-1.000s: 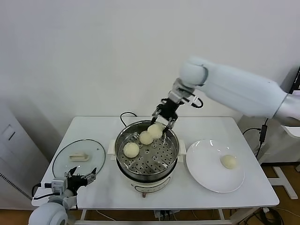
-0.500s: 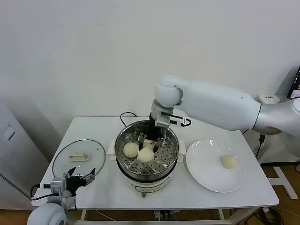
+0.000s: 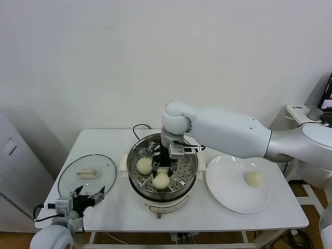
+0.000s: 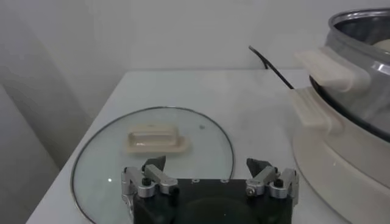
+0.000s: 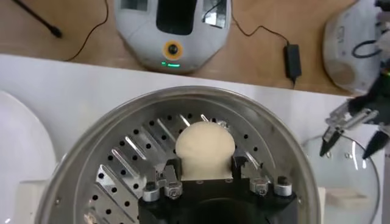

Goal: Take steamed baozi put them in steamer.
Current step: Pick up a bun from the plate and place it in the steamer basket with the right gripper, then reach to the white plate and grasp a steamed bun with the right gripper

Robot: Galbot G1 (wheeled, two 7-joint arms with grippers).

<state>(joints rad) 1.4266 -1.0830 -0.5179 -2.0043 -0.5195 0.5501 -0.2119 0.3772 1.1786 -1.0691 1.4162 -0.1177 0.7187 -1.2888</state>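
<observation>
The white table point(image 3: 104, 142) carries all items. The steamer point(image 3: 136, 181) stands at its centre, a steel pot with a perforated tray and white side handles. To the robot's right lies a white plate point(image 3: 228, 194); to its left lies a glass lid point(image 3: 70, 181) with a cream handle.

The right arm reaches down into the steamer. The right gripper point(image 5: 204, 170) is clamped on a steamed baozi point(image 5: 205, 149), one finger on each side of the bun, low over the tray. Two further baozi sit on the tray: one toward the back, one toward the robot's left point(image 3: 144, 165). A fourth baozi point(image 3: 253, 179) rests on the plate.

The left gripper point(image 4: 210, 173) is parked at the table's near left corner beside the lid, fingers apart, holding nothing.
</observation>
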